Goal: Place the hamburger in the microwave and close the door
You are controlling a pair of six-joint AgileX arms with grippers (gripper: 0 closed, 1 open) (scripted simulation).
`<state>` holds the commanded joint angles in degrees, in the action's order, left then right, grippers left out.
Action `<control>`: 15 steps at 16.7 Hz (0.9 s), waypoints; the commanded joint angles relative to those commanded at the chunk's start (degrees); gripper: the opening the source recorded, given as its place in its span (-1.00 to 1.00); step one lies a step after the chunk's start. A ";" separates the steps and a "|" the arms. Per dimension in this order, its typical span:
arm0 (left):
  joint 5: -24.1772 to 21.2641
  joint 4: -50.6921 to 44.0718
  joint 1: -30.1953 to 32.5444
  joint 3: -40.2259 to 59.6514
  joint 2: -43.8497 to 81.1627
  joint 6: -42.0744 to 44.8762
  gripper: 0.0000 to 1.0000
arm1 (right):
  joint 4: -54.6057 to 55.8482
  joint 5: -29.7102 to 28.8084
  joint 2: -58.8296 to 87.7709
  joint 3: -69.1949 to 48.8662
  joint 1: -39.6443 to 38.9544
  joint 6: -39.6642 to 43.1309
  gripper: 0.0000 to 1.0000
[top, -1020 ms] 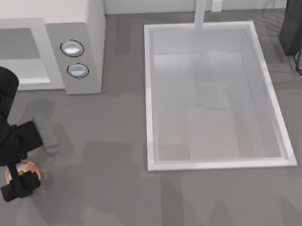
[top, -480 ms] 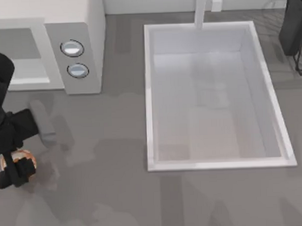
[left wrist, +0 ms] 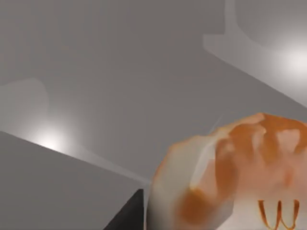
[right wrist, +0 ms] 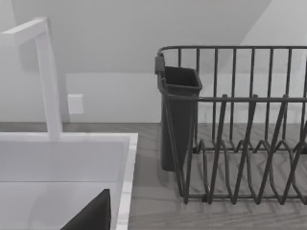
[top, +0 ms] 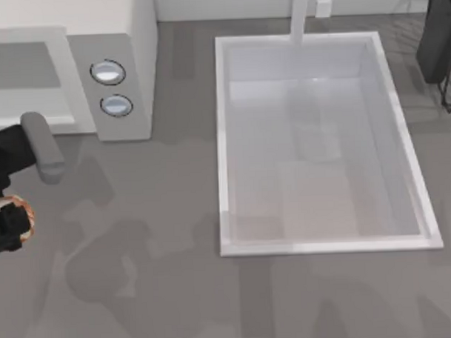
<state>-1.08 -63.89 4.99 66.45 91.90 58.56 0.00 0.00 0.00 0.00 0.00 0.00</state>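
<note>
The hamburger [top: 16, 211], a pale lump with orange-brown patches, is held at the table's left edge in front of the microwave [top: 125, 39]. My left gripper [top: 8, 223] is shut on it. In the left wrist view the hamburger [left wrist: 240, 177] looms close, with a dark fingertip [left wrist: 125, 216] beside it and grey tabletop behind. The microwave's cavity [top: 22, 72] stands open, left of the panel with two round knobs [top: 108, 72]. The door is out of view. My right arm [top: 439, 35] stays out of the top view.
A white sink basin [top: 221, 139] with a faucet [top: 300, 14] takes up the table's middle and right. A dark wire dish rack [right wrist: 240, 143] with a dark cup [right wrist: 180, 120] stands to the right of the sink, near its back end. Grey tabletop lies in front of the microwave.
My left arm has carried the hamburger left and back, closer to the microwave's open front. The right arm has not moved.
</note>
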 joint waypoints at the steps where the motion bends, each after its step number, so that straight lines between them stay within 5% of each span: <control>1: 0.00 0.00 0.00 0.00 0.00 0.00 -1.00 | 0.00 0.00 0.00 0.00 0.00 0.00 1.00; 8: -0.76 6.17 -2.13 -0.64 2.65 -2.75 -1.00 | 0.00 0.00 0.00 0.00 0.00 0.00 1.00; 15: -4.41 39.73 -9.52 -3.40 12.46 -16.52 -1.00 | 0.00 0.00 0.00 0.00 0.00 0.00 1.00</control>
<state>-5.48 -24.16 -4.53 63.05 104.36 42.03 0.00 0.00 0.00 0.00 0.00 0.00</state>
